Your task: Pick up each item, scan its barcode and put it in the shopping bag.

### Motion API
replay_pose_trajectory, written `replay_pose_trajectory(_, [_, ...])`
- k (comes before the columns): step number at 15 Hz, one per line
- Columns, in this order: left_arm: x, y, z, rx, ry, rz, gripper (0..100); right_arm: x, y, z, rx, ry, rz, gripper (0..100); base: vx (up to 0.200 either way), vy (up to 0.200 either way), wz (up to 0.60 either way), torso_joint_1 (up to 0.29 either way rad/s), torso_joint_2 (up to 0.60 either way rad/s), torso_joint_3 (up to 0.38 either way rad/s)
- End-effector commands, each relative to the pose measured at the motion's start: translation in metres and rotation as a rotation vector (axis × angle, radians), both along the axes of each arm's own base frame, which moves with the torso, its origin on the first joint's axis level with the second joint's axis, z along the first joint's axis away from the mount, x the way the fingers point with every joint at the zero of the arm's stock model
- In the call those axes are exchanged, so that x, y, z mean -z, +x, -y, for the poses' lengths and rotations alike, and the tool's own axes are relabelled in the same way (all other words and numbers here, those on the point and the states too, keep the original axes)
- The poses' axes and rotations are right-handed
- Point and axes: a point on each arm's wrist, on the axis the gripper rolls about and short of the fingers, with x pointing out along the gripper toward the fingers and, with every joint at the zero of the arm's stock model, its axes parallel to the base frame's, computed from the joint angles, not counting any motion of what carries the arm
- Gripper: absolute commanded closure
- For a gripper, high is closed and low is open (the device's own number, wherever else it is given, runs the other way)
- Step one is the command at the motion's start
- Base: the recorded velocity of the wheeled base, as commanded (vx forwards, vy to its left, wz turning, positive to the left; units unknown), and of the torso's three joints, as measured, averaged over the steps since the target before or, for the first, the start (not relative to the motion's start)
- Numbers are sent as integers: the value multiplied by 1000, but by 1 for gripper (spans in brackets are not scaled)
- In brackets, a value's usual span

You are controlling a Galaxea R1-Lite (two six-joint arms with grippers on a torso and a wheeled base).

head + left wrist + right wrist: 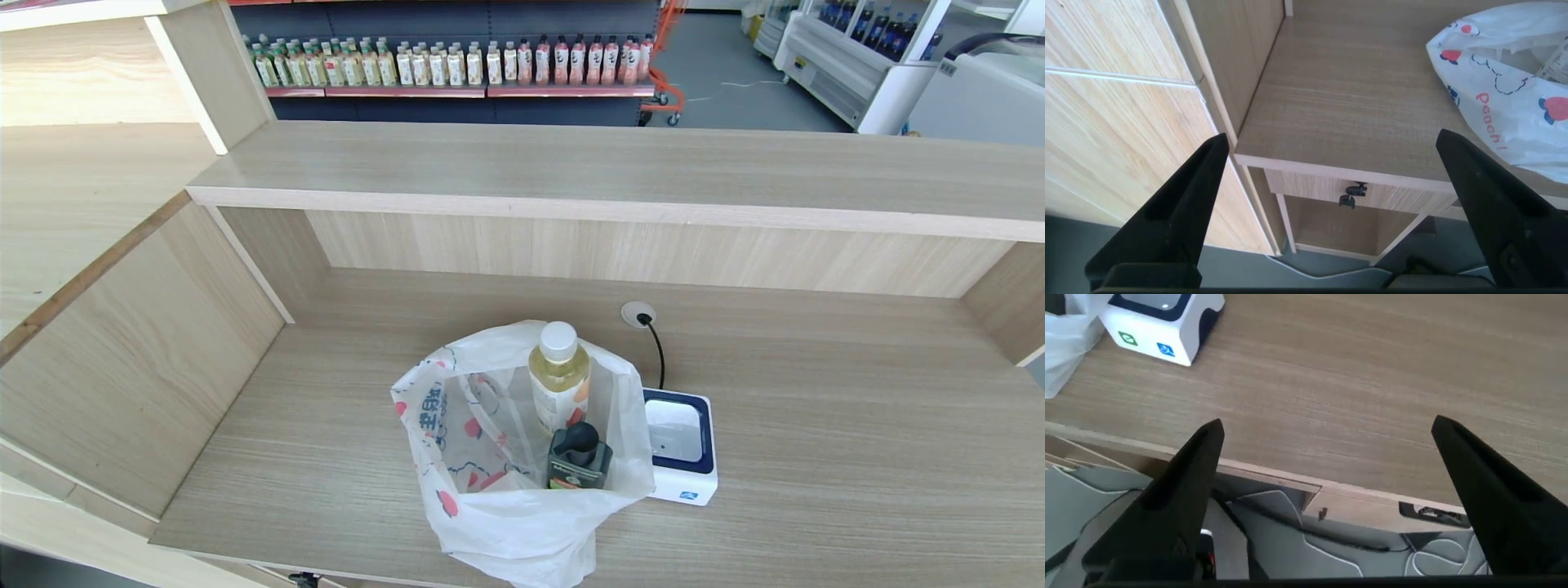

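Note:
A white plastic shopping bag [506, 498] with a fruit print stands open on the wooden counter [816, 441]. Inside it a yellow-drink bottle with a white cap [558, 380] stands upright, and a dark bottle with a black cap [579, 459] sits in front of it. Just right of the bag is the white and blue barcode scanner [682, 445], also seen as the scanner [1163, 322] in the right wrist view. My left gripper [1335, 204] is held open in front of the counter's front left corner, with the bag [1511, 90] off to one side. Open too, my right gripper [1327, 506] is held off the counter's front edge, holding nothing.
A black cable [655, 347] runs from the scanner to a round port [638, 313] in the counter. A raised shelf [620, 175] backs the counter and side panels [139, 351] close its left end. Bare counter [1372, 400] spreads to the right of the scanner.

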Motion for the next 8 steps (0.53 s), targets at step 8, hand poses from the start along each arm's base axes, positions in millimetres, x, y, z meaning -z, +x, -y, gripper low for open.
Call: replay_pose_trajectory(8, [0, 0, 0, -1, -1, 1, 0, 11, -16, 0, 3, 120, 134, 0, 0, 0, 0, 0, 0, 0])
